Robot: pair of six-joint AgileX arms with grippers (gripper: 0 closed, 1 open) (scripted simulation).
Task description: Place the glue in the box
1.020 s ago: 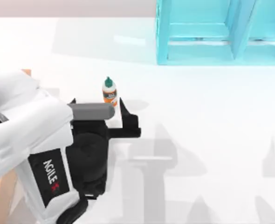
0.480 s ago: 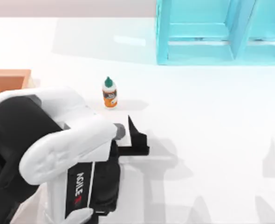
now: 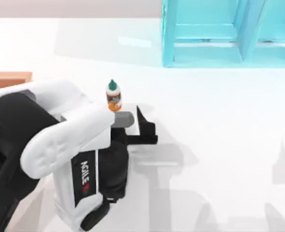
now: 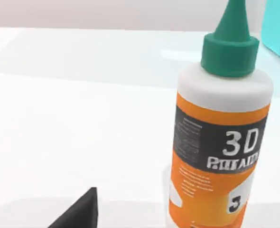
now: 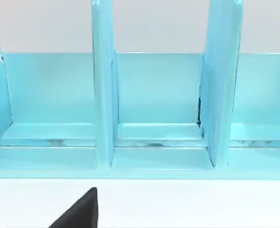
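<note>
The glue (image 3: 113,95), a small orange bottle with a green pointed cap, stands upright on the white table. My left gripper (image 3: 115,111) is open just in front of its base. One black finger (image 3: 141,121) shows to the bottle's right, and the other is hidden under the white arm. In the left wrist view the glue (image 4: 220,142) looms close, with one black fingertip (image 4: 80,216) low beside it, apart from it. A brown corner of the box (image 3: 9,79) shows at the table's left edge, mostly hidden by the arm. My right gripper's fingertip (image 5: 78,213) faces the shelf.
A turquoise compartmented shelf (image 3: 229,34) stands at the back right of the table, and its open bays (image 5: 154,118) show in the right wrist view. White tabletop (image 3: 220,135) lies to the right of the glue.
The left gripper drew back and shifted right, then moved forward again to the glue's base. The glue has not moved.
</note>
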